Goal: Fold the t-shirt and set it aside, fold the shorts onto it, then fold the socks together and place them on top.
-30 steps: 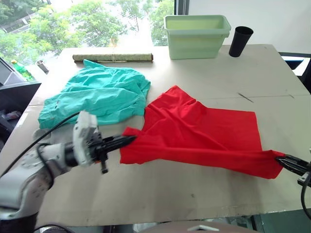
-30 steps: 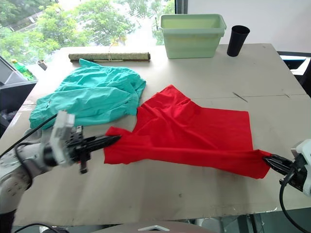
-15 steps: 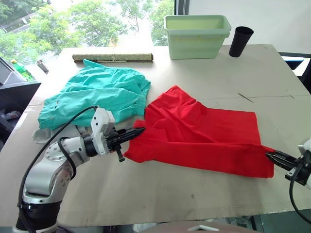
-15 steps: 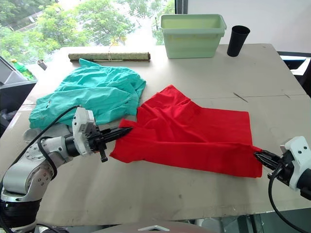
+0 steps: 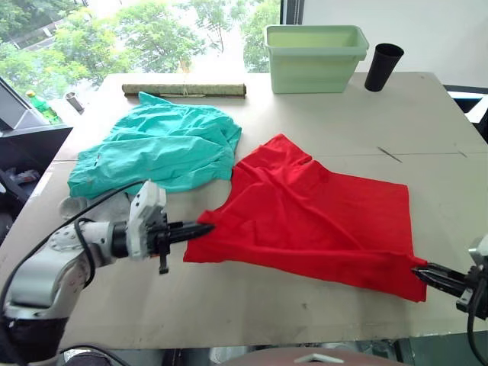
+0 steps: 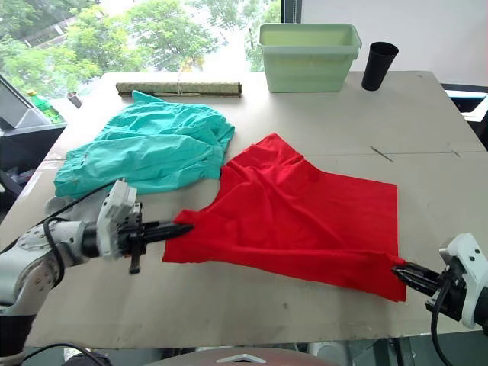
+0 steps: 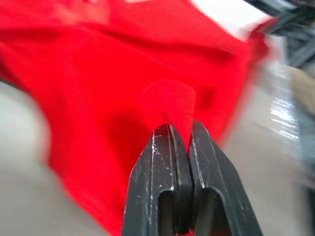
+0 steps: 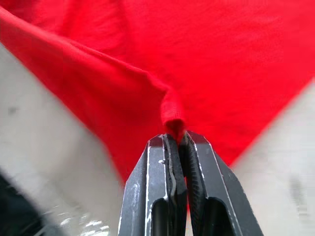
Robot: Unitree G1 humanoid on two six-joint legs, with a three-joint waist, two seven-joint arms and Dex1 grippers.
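Note:
The red t-shirt (image 5: 313,217) lies spread across the middle of the table. My left gripper (image 5: 204,228) is shut on its near left corner; the left wrist view shows red cloth pinched between the fingertips (image 7: 178,135). My right gripper (image 5: 418,271) is shut on the near right corner, with a fold of cloth (image 8: 173,114) held between the fingers. The teal shorts (image 5: 160,147) sit crumpled at the left, behind my left arm. A light grey sock (image 5: 72,206) peeks out by the shorts' near left edge.
A pale green tub (image 5: 317,56) and a black cup (image 5: 381,66) stand at the table's far edge. A rolled mat (image 5: 184,89) lies at the far left. The table's near edge runs a good way nearer than both grippers.
The shirt's left corner was lowered a little. The right gripper drew its corner nearer. The camera shifted slightly.

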